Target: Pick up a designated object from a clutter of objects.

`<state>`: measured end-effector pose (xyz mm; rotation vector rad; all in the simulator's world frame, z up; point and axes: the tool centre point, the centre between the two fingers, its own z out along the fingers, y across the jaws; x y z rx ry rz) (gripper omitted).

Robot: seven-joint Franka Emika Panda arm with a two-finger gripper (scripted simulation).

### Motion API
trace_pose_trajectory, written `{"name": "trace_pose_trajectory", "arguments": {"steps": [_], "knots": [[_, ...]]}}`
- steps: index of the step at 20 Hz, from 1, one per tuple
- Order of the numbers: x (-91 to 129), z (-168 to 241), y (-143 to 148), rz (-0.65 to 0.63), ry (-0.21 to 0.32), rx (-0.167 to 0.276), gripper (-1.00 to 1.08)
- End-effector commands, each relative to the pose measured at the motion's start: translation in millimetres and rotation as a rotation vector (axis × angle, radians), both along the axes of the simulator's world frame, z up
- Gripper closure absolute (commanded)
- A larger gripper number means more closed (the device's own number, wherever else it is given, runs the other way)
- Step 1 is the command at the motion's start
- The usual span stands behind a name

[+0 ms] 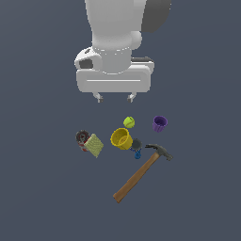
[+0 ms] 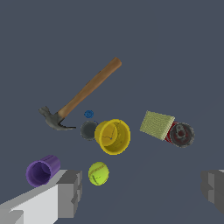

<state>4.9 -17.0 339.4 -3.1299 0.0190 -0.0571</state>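
Pincer hangs released and empty above the clutter; green pad lies on the desk touching the red can, so a careless descent risks clipping or grabbing the can instead.

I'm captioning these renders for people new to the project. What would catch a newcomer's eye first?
The big white gripper hangs above the clutter, jaws spread and holding nothing. Below it, the long wooden-handled hammer lies slantwise, the largest item. The bright yellow cup sits mid-cluster, with the checked yellow-green pad against the red can on the exterior view's left.
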Motion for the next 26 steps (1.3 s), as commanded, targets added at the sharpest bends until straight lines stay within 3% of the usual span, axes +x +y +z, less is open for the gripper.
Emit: {"name": "trace_pose_trajectory", "arguments": {"steps": [1,9,15,26], "knots": [[0.0,0.0,0.0,0.0,0.0,0.0,-0.92],[2.3,8.0,-27.9,-0.033,-0.01,0.005,-0.92],[2.7,7.0,-28.9,-0.037,-0.01,0.006,-0.92],[18.5,-57.2,-52.4,-0.174,0.006,0.013,-0.92]]}}
